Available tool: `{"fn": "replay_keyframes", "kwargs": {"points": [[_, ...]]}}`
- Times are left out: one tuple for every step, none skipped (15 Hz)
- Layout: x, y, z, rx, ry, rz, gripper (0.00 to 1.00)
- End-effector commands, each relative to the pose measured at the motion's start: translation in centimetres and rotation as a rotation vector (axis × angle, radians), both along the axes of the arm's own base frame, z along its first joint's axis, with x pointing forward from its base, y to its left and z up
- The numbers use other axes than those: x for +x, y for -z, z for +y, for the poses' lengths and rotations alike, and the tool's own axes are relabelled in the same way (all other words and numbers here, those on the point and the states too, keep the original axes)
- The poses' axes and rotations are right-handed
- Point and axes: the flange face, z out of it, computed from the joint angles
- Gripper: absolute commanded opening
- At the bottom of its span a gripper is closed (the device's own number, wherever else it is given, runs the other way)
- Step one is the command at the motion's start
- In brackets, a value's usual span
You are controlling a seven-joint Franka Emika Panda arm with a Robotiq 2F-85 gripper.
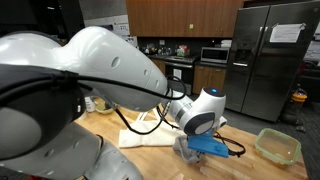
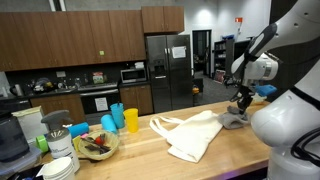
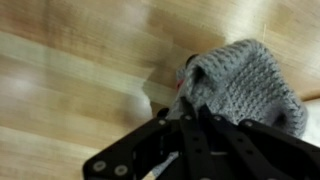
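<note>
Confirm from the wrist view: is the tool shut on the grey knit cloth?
Yes, the tool pinches the grey knit cloth at its edge.

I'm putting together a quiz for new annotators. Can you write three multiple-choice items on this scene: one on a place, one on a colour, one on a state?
1. Where does the cream cloth bag lie?
A. on the wooden counter
B. on the floor
C. on a chair

2. What colour is the knitted cloth at the gripper?
A. red
B. grey
C. green

3. How do the gripper's jaws stand?
A. wide open
B. shut on the knitted cloth
C. out of every view

Answers:
1. A: in both exterior views the bag lies spread on the wood.
2. B: the wrist view shows grey knit.
3. B: in the wrist view the fingers pinch the knit's edge.
</note>
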Motion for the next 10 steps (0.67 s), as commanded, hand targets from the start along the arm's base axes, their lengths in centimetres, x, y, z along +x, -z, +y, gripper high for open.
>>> {"fn": "replay_keyframes", "kwargs": {"points": [[-3.4,0.6,-4.9,0.052,0.099,-0.032,0.01],[-4.7,0.9,-6.4,0.067,0.139,-0.039,0.01],[-6.0,1.1,-7.7,0.082,0.176,-0.047,0.01],[-7.7,1.4,-9.2,0.101,0.222,-0.058,0.01],[-9.2,1.7,-10.4,0.118,0.264,-0.069,0.01],[-11.1,2.1,-11.7,0.139,0.311,-0.08,0.01],[-12.7,2.5,-12.6,0.153,0.351,-0.09,0.01],[-14.4,2.8,-13.6,0.165,0.39,-0.097,0.01],[-15.9,3.2,-14.3,0.168,0.41,-0.095,0.01],[-17.0,3.5,-14.8,0.164,0.42,-0.09,0.01]]}}
